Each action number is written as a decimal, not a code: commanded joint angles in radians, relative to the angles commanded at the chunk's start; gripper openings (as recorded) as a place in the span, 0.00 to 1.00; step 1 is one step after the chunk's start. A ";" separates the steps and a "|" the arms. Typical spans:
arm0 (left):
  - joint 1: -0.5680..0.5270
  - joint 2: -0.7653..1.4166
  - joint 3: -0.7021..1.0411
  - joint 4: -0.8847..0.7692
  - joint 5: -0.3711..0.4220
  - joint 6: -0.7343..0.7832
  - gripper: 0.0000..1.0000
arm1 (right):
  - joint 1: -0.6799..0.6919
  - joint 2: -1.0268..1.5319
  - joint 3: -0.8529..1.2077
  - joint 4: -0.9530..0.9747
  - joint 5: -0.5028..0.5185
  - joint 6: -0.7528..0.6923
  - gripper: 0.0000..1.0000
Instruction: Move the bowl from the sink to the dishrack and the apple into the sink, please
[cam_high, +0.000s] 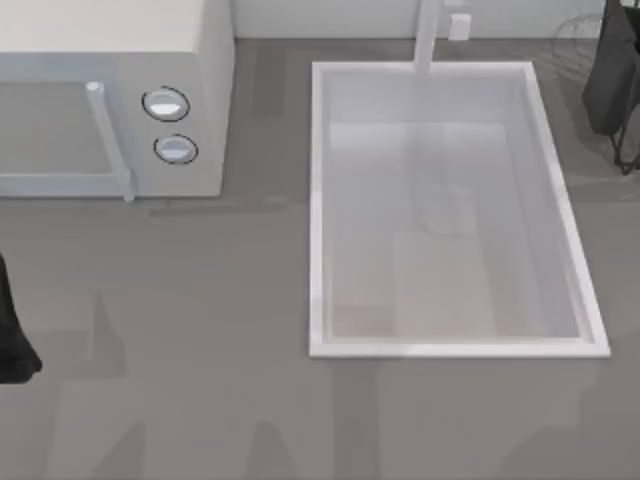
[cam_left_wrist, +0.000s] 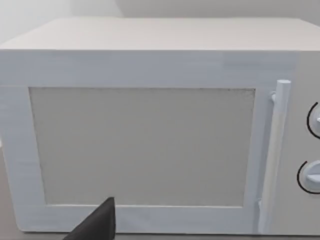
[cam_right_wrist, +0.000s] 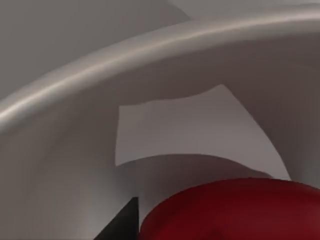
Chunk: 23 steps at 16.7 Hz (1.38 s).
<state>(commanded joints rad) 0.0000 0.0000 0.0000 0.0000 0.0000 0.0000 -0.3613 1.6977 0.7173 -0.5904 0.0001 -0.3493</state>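
Observation:
The white sink lies right of the middle of the table, its basin bare, with the faucet post at its far rim. Thin wires of the dishrack show at the far right corner, where my right arm hangs. In the right wrist view the red apple sits very close, beside one dark fingertip, inside a pale grey curved wall. The curved wall is the bowl. My left arm stays at the left edge.
A white microwave with two knobs stands at the far left. Its door and handle face the left wrist camera, with one dark fingertip in front. Grey tabletop stretches in front of the microwave and sink.

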 joint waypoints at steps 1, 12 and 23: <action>0.000 0.000 0.000 0.000 0.000 0.000 1.00 | 0.000 0.000 0.000 0.000 0.000 0.000 0.00; 0.000 0.000 0.000 0.000 0.000 0.000 1.00 | 0.004 -0.134 0.180 -0.222 -0.015 0.033 0.00; 0.000 0.000 0.000 0.000 0.000 0.000 1.00 | 0.005 -0.233 0.339 -0.479 -0.017 0.034 0.00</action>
<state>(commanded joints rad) 0.0000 0.0000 0.0000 0.0000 0.0000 0.0000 -0.3559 1.4650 1.0558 -1.0692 -0.0170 -0.3149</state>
